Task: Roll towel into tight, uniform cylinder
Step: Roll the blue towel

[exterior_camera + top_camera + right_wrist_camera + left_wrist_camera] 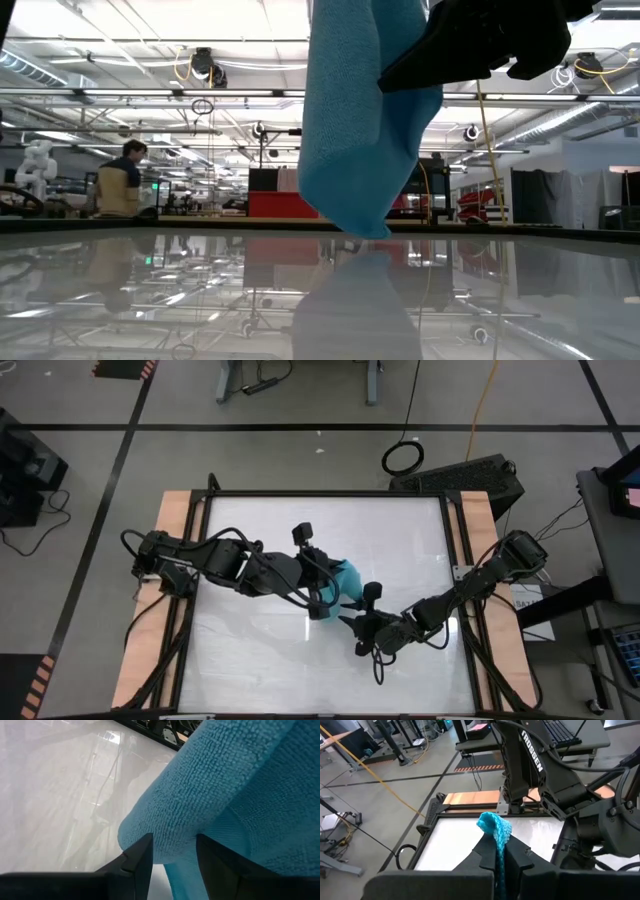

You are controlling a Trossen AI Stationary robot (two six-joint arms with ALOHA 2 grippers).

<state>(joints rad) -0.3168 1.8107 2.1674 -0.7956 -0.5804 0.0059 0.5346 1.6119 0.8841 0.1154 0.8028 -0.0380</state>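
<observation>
The turquoise towel (350,578) hangs bunched over the middle of the white table (260,660). In the low view it is a long drape (355,130), and its lower tip (367,232) is at the tabletop or just above it. My left gripper (328,598) comes from the table's left and is shut on the towel (495,827). My right gripper (352,622) comes from the right, just nearer than the towel. It is open, with its fingers on either side of a low fold of the towel (165,820). My left gripper pinches the towel's upper bunched part (500,851) between its two fingers, only a thin bit of cloth. A tuft (495,826) sticks out past the fingertips. The rest hangs slack below the hold. My right gripper: I cannot tell whether its fingers (140,857) touch the fold.
The table has a black frame (320,494) and wooden side strips (180,520). Bare tabletop lies on all sides of the towel. Both arms meet at the table's middle. A person (120,180) sits far off in the room behind.
</observation>
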